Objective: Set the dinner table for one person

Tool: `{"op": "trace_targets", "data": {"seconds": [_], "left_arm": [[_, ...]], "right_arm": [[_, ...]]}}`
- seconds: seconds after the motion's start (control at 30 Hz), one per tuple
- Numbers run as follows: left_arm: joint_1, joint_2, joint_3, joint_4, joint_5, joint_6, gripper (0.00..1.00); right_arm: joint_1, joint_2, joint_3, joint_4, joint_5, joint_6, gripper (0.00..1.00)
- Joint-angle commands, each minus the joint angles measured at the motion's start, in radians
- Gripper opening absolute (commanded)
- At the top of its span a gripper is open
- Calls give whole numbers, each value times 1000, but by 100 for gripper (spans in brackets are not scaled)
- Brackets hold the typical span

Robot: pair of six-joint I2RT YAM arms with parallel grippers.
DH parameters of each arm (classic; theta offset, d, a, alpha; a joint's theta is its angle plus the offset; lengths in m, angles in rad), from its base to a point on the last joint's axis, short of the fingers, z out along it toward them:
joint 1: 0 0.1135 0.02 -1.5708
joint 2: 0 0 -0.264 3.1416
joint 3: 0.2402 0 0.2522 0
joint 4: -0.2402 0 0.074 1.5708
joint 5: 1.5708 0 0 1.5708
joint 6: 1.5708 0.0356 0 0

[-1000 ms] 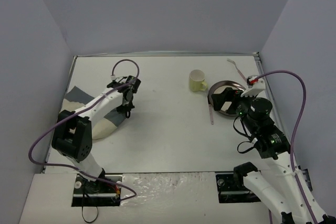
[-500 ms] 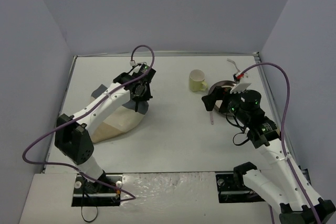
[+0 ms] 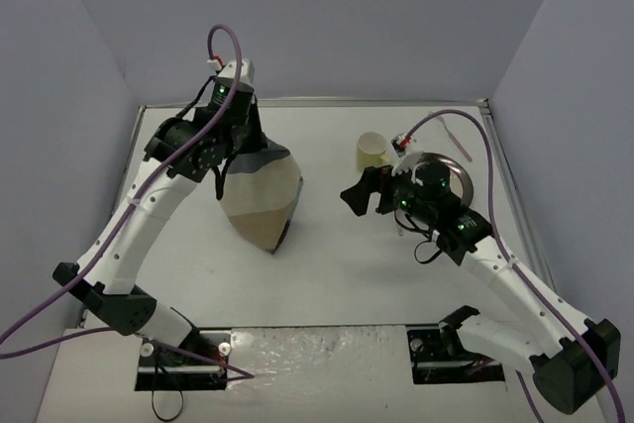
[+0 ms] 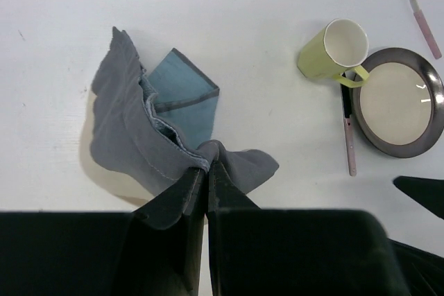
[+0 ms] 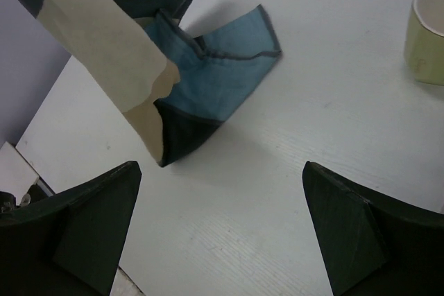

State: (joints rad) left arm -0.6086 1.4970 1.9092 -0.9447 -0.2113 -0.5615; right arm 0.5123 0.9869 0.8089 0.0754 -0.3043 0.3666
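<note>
Two arms meet over the middle of the table (image 3: 337,264), and the placemat (image 3: 263,200) hangs between them. The left gripper (image 4: 207,168) has its fingers pressed together on a bunched edge of the cloth, holding it up over the left-centre of the table. From the pinch the placemat falls in folds to a point, so its long axis runs downward and towards the near edge. The right gripper (image 3: 365,193) is spread wide and holds nothing. It faces the cloth from the right, with the hanging folds just beyond its fingertips. It is the free hand, and probably the one to catch a loose corner so that the placemat can be drawn flat.

I cannot tell whether the lowest tip touches the table or hangs just clear of it. The bunching also hides which corner is which. By the far right corner stand the mug (image 4: 333,50) and plate (image 4: 397,102), with a knife (image 4: 349,136) beside the plate and a fork (image 4: 416,1) beyond it. From above, the right arm covers part of the plate and the knife.
</note>
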Motion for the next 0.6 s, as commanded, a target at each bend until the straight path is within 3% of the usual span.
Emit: {"op": "trace_targets", "data": {"seconds": [0.0, 0.2, 0.4, 0.57], "left_arm": [[-2, -110, 22, -39, -42, 63, 0], [1, -256, -154, -9, -95, 45, 0], [1, -541, -535, -29, -93, -87, 0], [3, -762, -839, -168, -102, -314, 0]], "right_arm": [[85, 94, 14, 176, 31, -16, 97], [150, 216, 31, 219, 64, -33, 90], [172, 241, 8, 211, 111, -59, 87], [175, 208, -22, 192, 206, -80, 88]]}}
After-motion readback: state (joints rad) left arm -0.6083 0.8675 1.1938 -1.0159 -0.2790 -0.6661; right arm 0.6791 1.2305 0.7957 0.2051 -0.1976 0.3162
